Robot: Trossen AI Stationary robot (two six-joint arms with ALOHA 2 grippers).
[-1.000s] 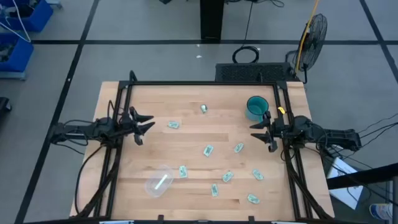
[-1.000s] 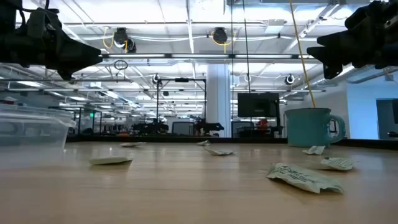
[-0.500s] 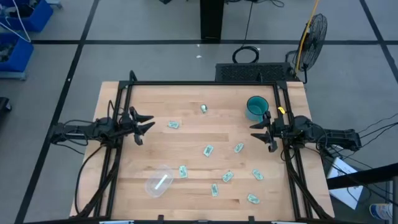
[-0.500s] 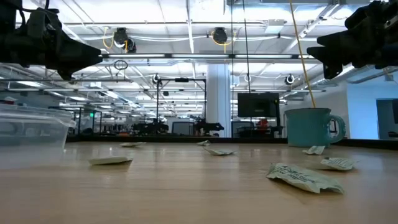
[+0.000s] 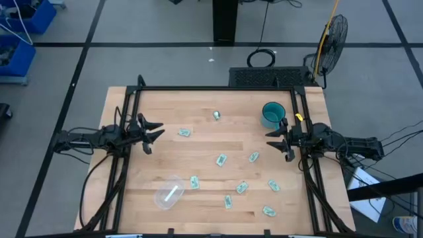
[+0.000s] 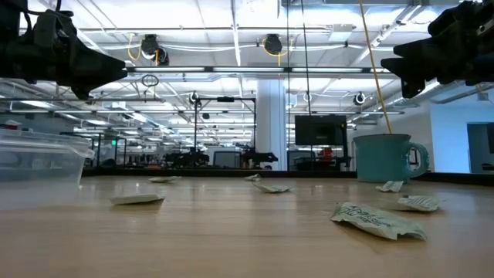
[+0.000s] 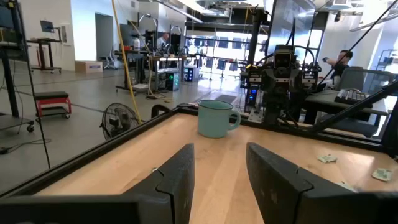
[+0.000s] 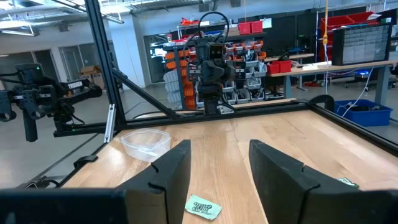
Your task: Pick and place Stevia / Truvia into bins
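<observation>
Several pale green and white Stevia sachets lie flat and scattered on the wooden table, among them one [image 5: 184, 133] near the left arm, one [image 5: 221, 159] mid-table and one [image 5: 269, 211] by the near right corner. The see-through bin [image 5: 168, 192] stands near the table's near left side; it also shows in the right wrist view [image 8: 145, 143]. My left gripper [image 5: 153, 133] hovers open above the table's left side. My right gripper [image 5: 275, 141] hovers open above the right side, close to the teal mug [image 5: 271, 114].
The teal mug stands upright near the far right corner [image 7: 215, 117]. A black metal frame [image 5: 218, 88] runs along the table's far edge and both sides. Sachets lie on the wood between the two grippers. A person sits beyond the table in the left wrist view [image 7: 341, 61].
</observation>
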